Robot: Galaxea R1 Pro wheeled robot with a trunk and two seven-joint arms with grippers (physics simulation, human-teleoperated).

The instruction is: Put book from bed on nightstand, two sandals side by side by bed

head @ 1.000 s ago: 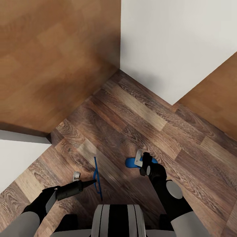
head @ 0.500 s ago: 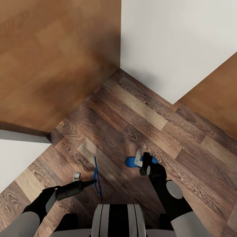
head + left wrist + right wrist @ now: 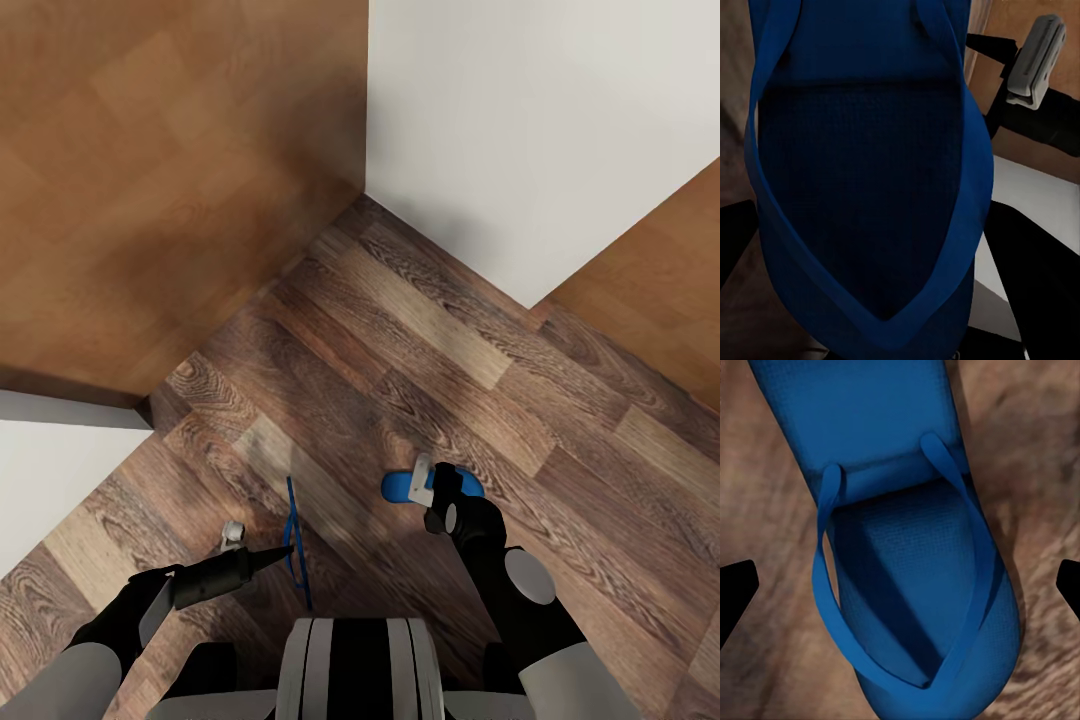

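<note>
1. Shifted since the prev. frames: the floor (image 3: 400, 330) and the walls have slid a little across the head view, so the cam or base moved. Both arms and both sandals sit where they were rel. to the trunk.
2. Far left: brown wood block (image 3: 150, 200). Can't tell if it's bed or nightstand.
3. Left tool (image 3: 260, 545): one dark finger tip reaches the left sandal (image 3: 296, 540), which hangs edge-on, apparently off the floor. Wrist cam sees its blue footbed (image 3: 862, 187) up close. Can't tell whether the jaws are closed on it.
4. Right tool (image 3: 432, 500): jaws apart, straddling the right sandal (image 3: 400, 490), which lies flat on the floor, straps up (image 3: 907, 585). Black tips sit either side, not touching.
5. Handling, prob.: light, thin, bendy sole, floppy straps. You'd best pinch across the sole edges mid-length. A strap grip will likely let it swing or twist.
6. The 2 sandals are near each other but not side by side yet.
</note>
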